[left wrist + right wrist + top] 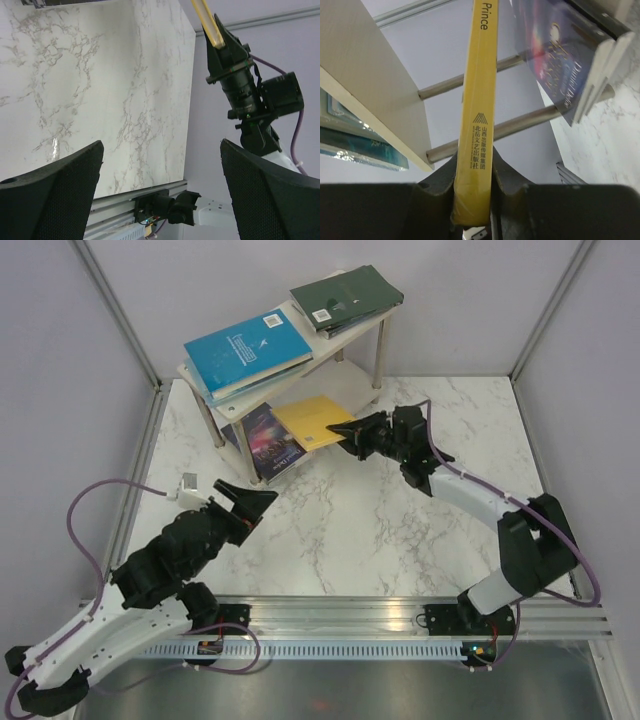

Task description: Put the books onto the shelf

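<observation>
The shelf stands at the back of the marble table. On its top board lie blue books on the left and dark green books on the right. A dark pictorial blue book lies flat in the lower tier. My right gripper is shut on a yellow book at the front of the lower tier. In the right wrist view the yellow book's spine is pinched between the jaws of the right gripper. My left gripper is open and empty above the table, its fingers wide apart.
Silver shelf legs and the pale shelf board flank the yellow book closely. The dark blue book lies flat, to its right in the right wrist view. Grey walls enclose the table. An aluminium rail runs along the near edge.
</observation>
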Controlling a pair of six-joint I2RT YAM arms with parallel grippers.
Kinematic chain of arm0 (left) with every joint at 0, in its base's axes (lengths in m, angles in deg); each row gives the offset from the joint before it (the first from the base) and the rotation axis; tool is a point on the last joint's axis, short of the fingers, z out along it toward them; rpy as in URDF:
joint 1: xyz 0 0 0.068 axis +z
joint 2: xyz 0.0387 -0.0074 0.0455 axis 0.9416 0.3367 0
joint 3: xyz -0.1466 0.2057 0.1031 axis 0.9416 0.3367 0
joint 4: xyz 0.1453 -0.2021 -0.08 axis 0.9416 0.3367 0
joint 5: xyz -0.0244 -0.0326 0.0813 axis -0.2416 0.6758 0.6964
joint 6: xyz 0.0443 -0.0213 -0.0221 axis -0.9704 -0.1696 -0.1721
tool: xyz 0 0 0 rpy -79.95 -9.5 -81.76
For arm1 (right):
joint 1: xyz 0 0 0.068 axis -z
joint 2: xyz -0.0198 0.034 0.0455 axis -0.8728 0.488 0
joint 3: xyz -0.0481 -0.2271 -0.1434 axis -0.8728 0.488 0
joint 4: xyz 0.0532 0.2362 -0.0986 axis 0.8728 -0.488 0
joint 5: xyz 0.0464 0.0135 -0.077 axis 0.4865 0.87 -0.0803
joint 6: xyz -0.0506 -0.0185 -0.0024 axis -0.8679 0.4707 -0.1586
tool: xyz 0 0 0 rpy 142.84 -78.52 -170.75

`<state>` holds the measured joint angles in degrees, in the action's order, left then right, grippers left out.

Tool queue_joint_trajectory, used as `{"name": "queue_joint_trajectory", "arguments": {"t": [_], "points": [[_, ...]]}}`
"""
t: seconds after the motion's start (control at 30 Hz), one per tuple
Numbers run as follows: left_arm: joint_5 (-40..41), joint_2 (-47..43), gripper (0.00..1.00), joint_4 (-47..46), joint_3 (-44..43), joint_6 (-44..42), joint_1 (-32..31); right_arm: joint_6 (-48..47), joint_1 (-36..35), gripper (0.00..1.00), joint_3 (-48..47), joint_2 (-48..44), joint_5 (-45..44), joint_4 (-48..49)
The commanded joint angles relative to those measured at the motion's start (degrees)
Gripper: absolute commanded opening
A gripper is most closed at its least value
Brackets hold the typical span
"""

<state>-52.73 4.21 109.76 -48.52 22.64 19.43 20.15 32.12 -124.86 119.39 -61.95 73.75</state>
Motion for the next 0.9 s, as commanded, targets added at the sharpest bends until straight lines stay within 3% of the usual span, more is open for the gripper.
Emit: {"name": "queue_joint_trajectory", "arguments": {"t": [0.0, 0.4, 0.87], "points": [[3.85, -4.43, 1.00, 9.12, -1.98, -3.62, -0.26, -2.87, -0.69, 0.00, -10.62, 5.40, 2.72, 8.07], [7.97, -12.52, 1.00, 22.49, -6.54, -2.13, -0.26, -6.82, -7.98, 0.00, -27.26, 28.89, 3.34, 11.23], [11.40, -17.53, 1.00, 32.26, -9.18, 0.95, -0.35, -9.46, -9.92, 0.01, -20.58, 32.94, 3.60, 12.20]]}}
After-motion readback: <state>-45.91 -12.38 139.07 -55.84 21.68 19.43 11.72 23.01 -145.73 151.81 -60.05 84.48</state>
